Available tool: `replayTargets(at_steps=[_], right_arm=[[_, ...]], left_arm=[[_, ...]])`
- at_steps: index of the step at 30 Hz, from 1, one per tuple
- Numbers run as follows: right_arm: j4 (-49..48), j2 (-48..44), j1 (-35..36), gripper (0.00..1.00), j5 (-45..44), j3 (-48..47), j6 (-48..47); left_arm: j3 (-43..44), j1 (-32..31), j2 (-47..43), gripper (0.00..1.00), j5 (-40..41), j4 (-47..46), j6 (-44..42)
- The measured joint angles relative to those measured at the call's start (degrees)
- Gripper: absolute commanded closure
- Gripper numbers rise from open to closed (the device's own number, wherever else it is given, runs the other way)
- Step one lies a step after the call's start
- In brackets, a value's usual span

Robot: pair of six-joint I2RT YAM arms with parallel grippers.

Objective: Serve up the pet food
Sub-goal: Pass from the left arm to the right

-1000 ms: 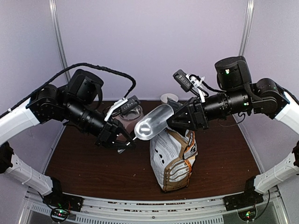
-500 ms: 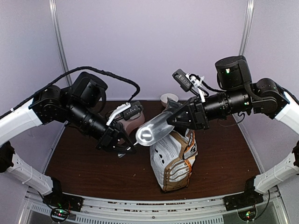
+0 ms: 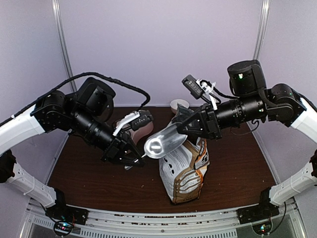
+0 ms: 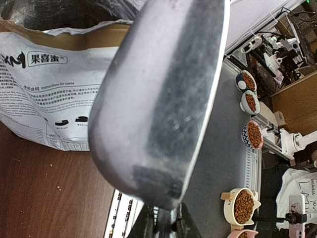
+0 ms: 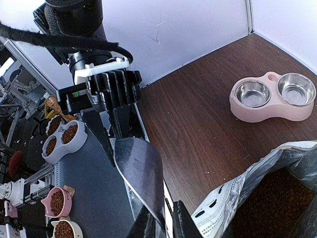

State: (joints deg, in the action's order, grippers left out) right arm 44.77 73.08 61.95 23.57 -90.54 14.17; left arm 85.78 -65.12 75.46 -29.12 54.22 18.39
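left pincer [image 4: 163, 225]: tight on one end of the scoop [image 3: 166, 140] | right pincer [image 5: 161, 223]: closed on the scoop's other end | pet food [image 5: 277, 198]: inside the open bag [image 3: 184, 171] standing on the table [image 3: 99, 173]

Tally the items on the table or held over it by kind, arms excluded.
Pet food bag: 1
Metal scoop: 1
Pink double-bowl feeder: 1
White round container: 1
Total: 4
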Motion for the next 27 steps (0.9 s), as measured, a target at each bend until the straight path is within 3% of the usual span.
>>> replayTargets(at_steps=[3,9,16,18,23,27], right_arm=[[0.1,0.0,0.0,1.00,0.1,0.6,-0.8],[-1.1,-0.6,0.0,1.00,-0.7,3.2,-1.0],[-7.8,-6.0,0.0,1.00,-5.1,10.5,2.4],[-9.3,-7.3,0.0,1.00,-7.3,12.1,4.0],[-12.9,-9.7,-0.8,1.00,-12.8,14.1,7.8],[-16.2,-12.2,-4.1,1.00,-14.8,17.2,11.6]], left_arm=[[0.2,-0.1,0.0,1.00,0.3,0.1,-0.1],[0.2,-0.1,0.0,0.99,2.0,0.8,-0.1],[-2.1,-0.1,-3.2,0.40,6.8,-7.0,0.4],[-3.0,-0.1,-5.1,0.28,9.1,-10.3,0.5],[-7.5,0.3,-11.9,0.16,19.7,-20.0,3.1],[-11.5,2.6,-15.6,0.13,25.6,-26.1,6.1]])
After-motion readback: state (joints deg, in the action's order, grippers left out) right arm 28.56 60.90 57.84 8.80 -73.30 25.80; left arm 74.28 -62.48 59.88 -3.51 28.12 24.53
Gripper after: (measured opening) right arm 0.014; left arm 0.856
